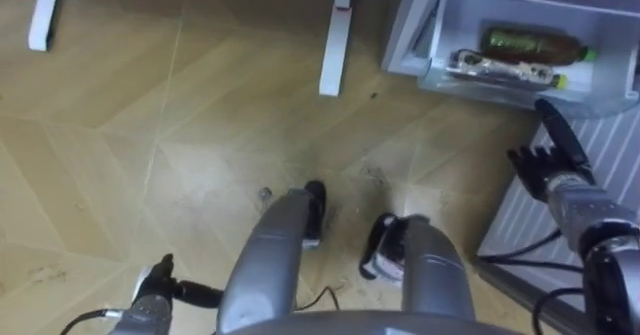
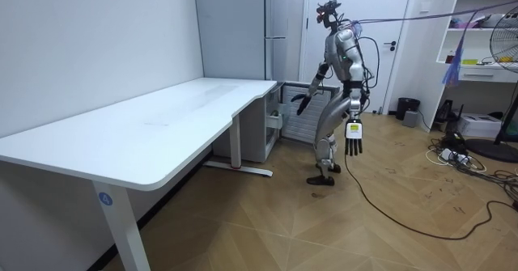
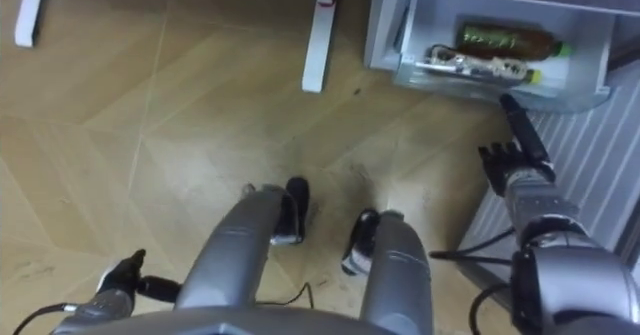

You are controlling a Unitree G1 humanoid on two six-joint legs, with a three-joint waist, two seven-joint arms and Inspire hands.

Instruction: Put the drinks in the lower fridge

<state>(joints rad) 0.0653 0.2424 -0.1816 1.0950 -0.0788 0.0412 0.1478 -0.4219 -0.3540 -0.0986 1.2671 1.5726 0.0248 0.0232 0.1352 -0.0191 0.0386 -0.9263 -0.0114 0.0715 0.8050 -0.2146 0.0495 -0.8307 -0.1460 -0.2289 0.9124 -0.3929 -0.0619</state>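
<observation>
Two drinks lie on their sides in the open white compartment (image 1: pixel 420 35) of the lower fridge (image 2: pixel 285 109). The dark bottle (image 1: pixel 530 43) lies along the back wall and the pale-labelled bottle (image 1: pixel 500 69) just in front of it, by the front edge. Both caps point toward the compartment's right end. The right hand (image 1: pixel 545 170) reaches toward the compartment's front right corner with its fingers straight and holds nothing; whether a fingertip touches the edge cannot be told. In the room view the robot stands on the wooden floor (image 1: pixel 150 125) facing the fridge, leaning forward a little. Its left hand (image 2: pixel 354 146) hangs at its side, fingers straight and spread, empty. The white worktop (image 2: pixel 162 125) stands on the room view's left, its far end beside the fridge.
</observation>
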